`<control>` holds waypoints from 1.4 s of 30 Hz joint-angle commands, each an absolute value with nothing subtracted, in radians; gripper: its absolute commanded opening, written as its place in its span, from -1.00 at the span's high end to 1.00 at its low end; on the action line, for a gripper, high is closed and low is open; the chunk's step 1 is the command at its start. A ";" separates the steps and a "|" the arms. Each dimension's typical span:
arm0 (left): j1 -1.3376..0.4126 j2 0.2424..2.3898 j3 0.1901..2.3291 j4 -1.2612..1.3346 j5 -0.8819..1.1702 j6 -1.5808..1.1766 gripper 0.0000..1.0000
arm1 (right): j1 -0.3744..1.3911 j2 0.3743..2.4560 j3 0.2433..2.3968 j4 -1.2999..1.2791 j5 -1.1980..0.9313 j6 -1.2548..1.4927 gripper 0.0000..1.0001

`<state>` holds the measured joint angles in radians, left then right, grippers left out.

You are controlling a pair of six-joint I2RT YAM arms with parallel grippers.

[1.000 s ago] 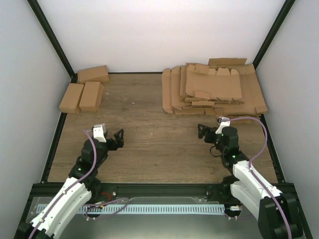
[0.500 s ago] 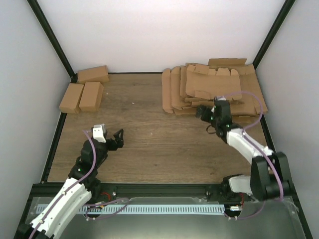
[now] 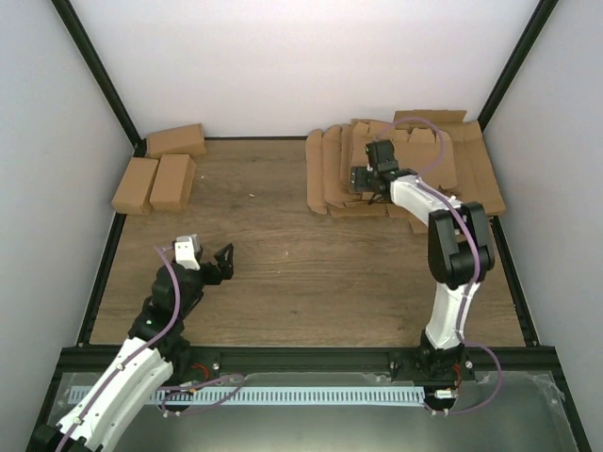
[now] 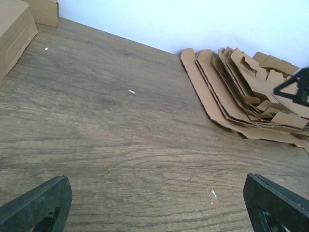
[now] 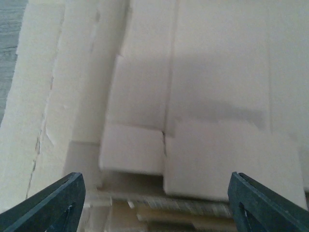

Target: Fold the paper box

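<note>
The paper box [image 3: 411, 162] is the flat brown die-cut sheet on top of the cardboard stack at the back right. In the right wrist view it [image 5: 203, 121] looks pale and blurred, with flaps and creases. My right gripper [image 3: 364, 181] reaches far out over the near-left edge of that sheet. Its jaws [image 5: 157, 205] stand wide apart with nothing between them. My left gripper [image 3: 224, 258] hovers low over the bare wood at the near left, and it [image 4: 157, 212] is open and empty.
The stack of flat cardboard blanks [image 3: 330, 179] spreads across the back right corner, and the left wrist view shows it [image 4: 227, 96] too. Three folded brown cartons [image 3: 155, 179] lie at the back left. Black frame posts and white walls close in the table.
My right arm has stretched forward from the near right of the table to the cardboard stack. Its jaws look slightly narrower. The left arm has not moved.
</note>
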<state>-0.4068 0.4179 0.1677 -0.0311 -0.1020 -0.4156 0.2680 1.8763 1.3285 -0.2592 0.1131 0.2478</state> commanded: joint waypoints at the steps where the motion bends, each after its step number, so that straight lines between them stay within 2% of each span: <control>1: -0.408 0.411 0.159 -0.011 -0.092 -0.407 -1.00 | 0.313 1.990 1.556 -0.377 0.237 0.132 -0.64; 10: -0.409 0.410 0.158 -0.012 -0.092 -0.406 -1.00 | 0.364 2.218 1.845 -0.508 0.417 0.011 -0.40; 13: -0.409 0.410 0.158 -0.012 -0.092 -0.407 -1.00 | 0.373 2.247 1.876 -0.522 0.454 -0.010 -0.29; 21: -0.409 0.411 0.158 -0.011 -0.091 -0.407 -1.00 | 0.395 2.290 1.889 -0.529 0.543 -0.041 -0.19; 26: -0.410 0.410 0.158 -0.012 -0.090 -0.407 -1.00 | 0.416 2.303 1.898 -0.507 0.678 -0.066 0.30; 29: -0.409 0.408 0.157 -0.013 -0.091 -0.406 -1.00 | 0.423 2.281 1.891 -0.478 0.730 -0.082 0.79; 31: -0.409 0.406 0.158 -0.015 -0.091 -0.406 -1.00 | 0.425 2.246 1.877 -0.448 0.741 -0.087 0.98; 36: -0.409 0.399 0.158 -0.017 -0.092 -0.408 -1.00 | 0.425 2.122 1.824 -0.326 0.769 -0.150 0.99; 42: -0.409 0.396 0.158 -0.020 -0.095 -0.407 -1.00 | 0.421 2.028 1.873 -0.303 0.860 -0.205 0.99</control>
<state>-0.4068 0.4080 0.1677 -0.0315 -0.0994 -0.4152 0.4164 2.1254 1.8111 -0.3733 0.7631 -0.1604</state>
